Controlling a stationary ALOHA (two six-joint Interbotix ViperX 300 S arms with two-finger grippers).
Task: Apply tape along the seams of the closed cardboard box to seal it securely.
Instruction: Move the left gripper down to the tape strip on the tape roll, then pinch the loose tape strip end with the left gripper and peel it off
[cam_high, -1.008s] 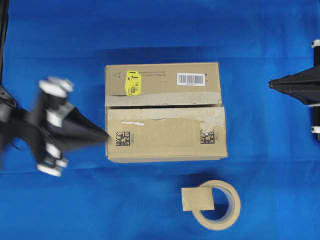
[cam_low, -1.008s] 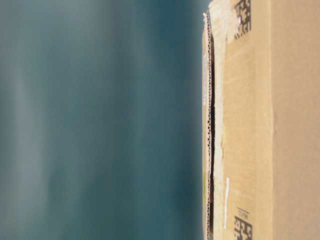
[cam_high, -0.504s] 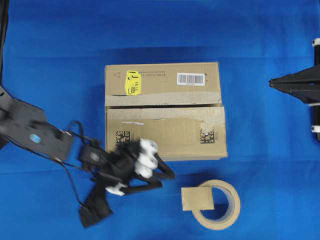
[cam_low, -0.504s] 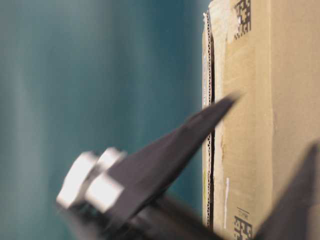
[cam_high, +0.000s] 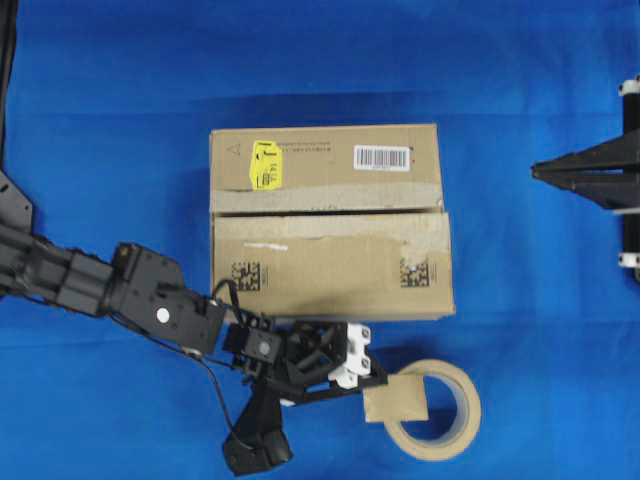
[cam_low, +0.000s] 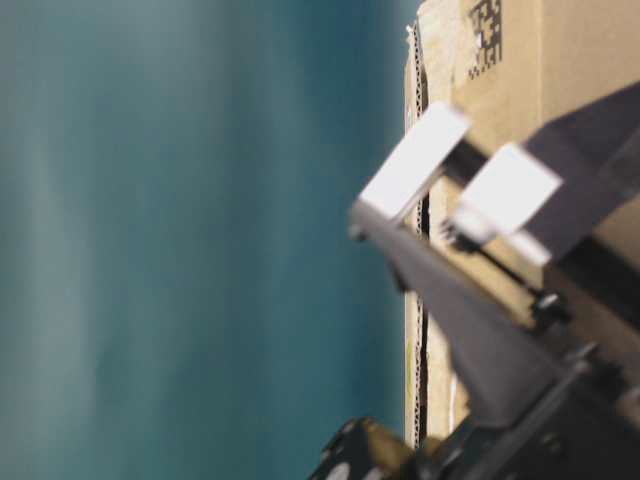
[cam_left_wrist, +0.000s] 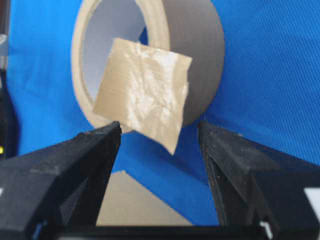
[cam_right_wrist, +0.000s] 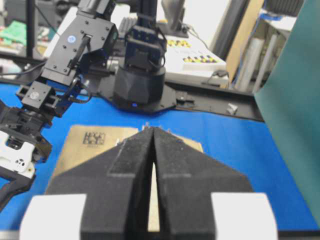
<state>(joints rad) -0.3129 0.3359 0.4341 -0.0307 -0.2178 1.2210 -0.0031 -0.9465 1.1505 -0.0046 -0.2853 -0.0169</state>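
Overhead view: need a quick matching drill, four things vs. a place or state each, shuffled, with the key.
Things:
1. left hand
2. right hand
3. tape
4. cardboard box

Place or state:
A. shut, at the right edge, clear of everything
B. square piece sticking out from the tape roll
C. centre of the blue cloth, yellow sticker on top
D. open, fingertips just short of the tan square

Pairs: 1-D, 2-A, 3-B, 4-C

Blue table carries cardboard box, tape roll.
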